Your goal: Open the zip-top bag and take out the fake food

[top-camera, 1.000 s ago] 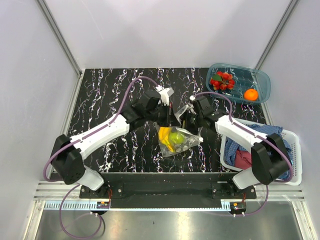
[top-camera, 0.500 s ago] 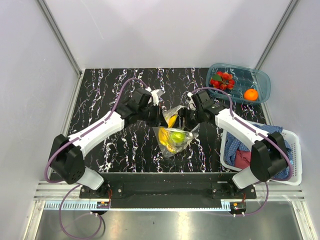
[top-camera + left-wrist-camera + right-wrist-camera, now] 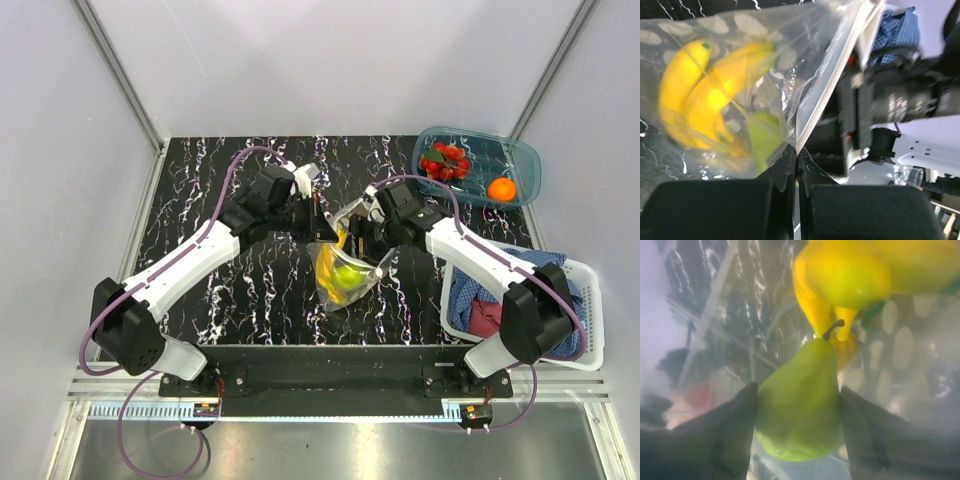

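Note:
The zip-top bag (image 3: 337,297) hangs clear of the table between my two grippers, its mouth up. Inside are yellow bananas (image 3: 328,266) and a green pear-shaped fruit (image 3: 351,275). My left gripper (image 3: 320,226) is shut on the bag's top edge, which the left wrist view (image 3: 796,152) shows pinched between the fingers, with the bananas (image 3: 695,95) behind the dotted plastic (image 3: 790,45). My right gripper (image 3: 363,240) is at the bag's mouth. In the right wrist view (image 3: 799,390) its fingers press both sides of the green fruit (image 3: 800,420), below the bananas (image 3: 850,275), all hazy through plastic.
A teal translucent tray (image 3: 522,160) at the back right holds a red berry cluster (image 3: 443,160) and an orange (image 3: 502,188). A white slatted basket (image 3: 592,300) at the right edge holds blue (image 3: 478,290) and red (image 3: 487,318) cloths.
The right gripper has risen a little with the bag. The bag was already hanging, and the fruit was already low in it.

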Tool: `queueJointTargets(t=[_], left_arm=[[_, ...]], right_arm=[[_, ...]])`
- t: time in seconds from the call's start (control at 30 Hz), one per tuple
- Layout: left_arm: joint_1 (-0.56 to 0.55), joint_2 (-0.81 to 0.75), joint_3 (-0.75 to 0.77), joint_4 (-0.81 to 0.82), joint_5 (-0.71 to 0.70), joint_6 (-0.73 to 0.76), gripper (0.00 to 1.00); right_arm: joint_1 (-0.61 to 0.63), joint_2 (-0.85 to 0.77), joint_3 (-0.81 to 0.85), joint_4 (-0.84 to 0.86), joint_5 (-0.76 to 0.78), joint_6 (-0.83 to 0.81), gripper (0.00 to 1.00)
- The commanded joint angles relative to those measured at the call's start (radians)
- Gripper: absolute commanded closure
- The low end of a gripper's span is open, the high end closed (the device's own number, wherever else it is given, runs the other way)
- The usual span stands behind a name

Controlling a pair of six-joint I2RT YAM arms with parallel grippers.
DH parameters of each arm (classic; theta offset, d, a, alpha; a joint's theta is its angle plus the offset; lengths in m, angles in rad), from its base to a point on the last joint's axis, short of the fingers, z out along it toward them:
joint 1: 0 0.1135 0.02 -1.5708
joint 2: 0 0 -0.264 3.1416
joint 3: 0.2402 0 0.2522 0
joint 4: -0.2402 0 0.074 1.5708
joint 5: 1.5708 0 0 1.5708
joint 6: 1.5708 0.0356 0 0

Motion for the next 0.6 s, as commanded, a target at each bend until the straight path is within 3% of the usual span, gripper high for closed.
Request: queueJointTargets(t=[0.0,0.33,0.57], left_arm=[[0.005,-0.024,0.009,0.062,0.024,-0.057,1.00],[-0.054,-0.041,-0.095,0.076,0.054,-0.086,1.00],[-0.088,-0.052,-0.078,0.059,-0.012,-0.089,1.00]], right_arm=[[0.038,-0.021,-0.019,0.013,0.023,-0.012,0.99],[0.040,-0.067,0.143,-0.034,0.185,0.028,0.99],[0.040,-0.048,0.277,-0.134,0.236,0.101,1.00]])
